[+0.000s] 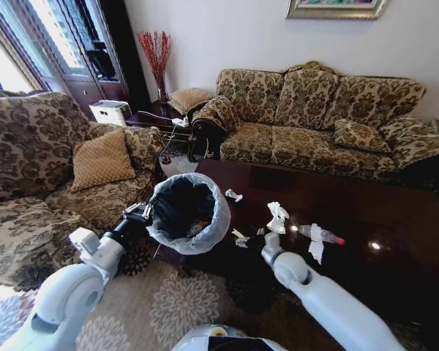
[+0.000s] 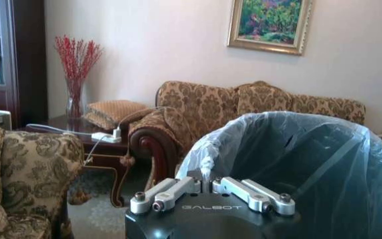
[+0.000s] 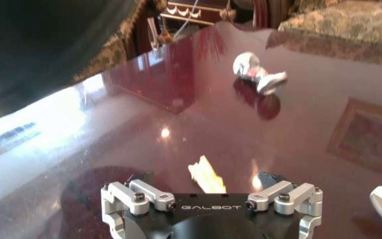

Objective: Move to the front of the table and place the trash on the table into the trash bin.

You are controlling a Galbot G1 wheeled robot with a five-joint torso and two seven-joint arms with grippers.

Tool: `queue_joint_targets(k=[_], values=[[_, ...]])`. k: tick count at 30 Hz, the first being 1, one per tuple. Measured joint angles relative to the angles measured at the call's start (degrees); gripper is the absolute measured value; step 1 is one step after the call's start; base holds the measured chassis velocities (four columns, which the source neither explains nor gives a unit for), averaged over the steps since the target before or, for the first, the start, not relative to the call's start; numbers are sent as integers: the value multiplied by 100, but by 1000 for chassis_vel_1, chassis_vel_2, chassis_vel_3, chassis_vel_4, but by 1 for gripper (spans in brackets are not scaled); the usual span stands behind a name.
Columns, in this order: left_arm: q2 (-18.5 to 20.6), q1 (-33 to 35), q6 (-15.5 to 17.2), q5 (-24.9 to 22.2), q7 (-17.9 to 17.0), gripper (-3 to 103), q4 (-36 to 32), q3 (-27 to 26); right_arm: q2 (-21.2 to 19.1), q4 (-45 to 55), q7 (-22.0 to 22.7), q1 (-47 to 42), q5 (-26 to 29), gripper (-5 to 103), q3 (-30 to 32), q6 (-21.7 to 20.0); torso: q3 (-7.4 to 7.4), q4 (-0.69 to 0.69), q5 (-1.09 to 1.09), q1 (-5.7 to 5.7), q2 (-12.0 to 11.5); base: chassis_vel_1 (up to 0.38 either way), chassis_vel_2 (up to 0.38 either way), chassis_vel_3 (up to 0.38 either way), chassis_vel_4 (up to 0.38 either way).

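The trash bin (image 1: 184,212), lined with a translucent bag, is held at the table's left end, tilted toward the dark glossy table (image 1: 366,212). My left gripper (image 1: 142,212) is shut on its bagged rim (image 2: 204,185). On the table lie a crumpled white wad (image 1: 233,194), a white paper piece (image 1: 278,216), a clear bottle with a red cap (image 1: 320,234) and small wrappers (image 1: 240,238). My right gripper (image 1: 266,248) is low over the table near the wrappers. It stands open with a yellowish wrapper (image 3: 208,177) lying between its fingers. The white wad (image 3: 257,72) lies farther off.
A patterned sofa (image 1: 314,117) runs behind the table and an armchair with a tan cushion (image 1: 102,159) stands to the left. A side table with a vase of red twigs (image 1: 158,58) and a power strip (image 2: 105,135) fills the corner. Patterned carpet (image 1: 168,300) lies below.
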Motion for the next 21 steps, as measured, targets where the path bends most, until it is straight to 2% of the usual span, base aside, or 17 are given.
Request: queue_joint_targets(k=[3,4,6,8,10,14,15,17,19,21], values=[[12,1,3,-1,0,3,-4,-2,116,-192,68,25,7,100,-47,11,0,0,0,0,0,0,0,0,0],[24,0,4,-3,0,3,-5,-5,155,-262,84,33,7,103,-48,20,0,0,0,0,0,0,0,0,0],[39,0,5,-5,0,3,-5,-7,199,-333,106,41,7,101,-48,29,0,0,0,0,0,0,0,0,0],[62,-5,6,-13,0,3,-5,-8,274,-448,141,49,8,93,-38,63,0,0,0,0,0,0,0,0,0],[70,-10,6,-17,0,3,-5,-6,304,-490,154,54,8,93,-29,84,0,0,0,0,0,0,0,0,0],[90,-29,7,-28,5,3,-5,9,378,-552,218,65,9,73,-12,105,0,0,-1,0,0,0,0,0,0],[90,-29,7,-28,5,3,-5,9,378,-552,218,65,9,73,-12,105,0,0,-1,0,0,0,0,0,0],[108,-44,7,-34,10,3,4,13,404,-575,254,68,10,62,-7,107,0,-1,-1,0,0,0,0,0,0],[123,-52,7,-46,11,3,9,15,415,-600,265,77,12,62,-5,109,0,-1,-1,0,0,0,0,0,0],[166,-72,8,-59,11,3,19,17,424,-660,251,113,15,51,-6,111,-1,-1,-2,0,1,0,0,0,0]])
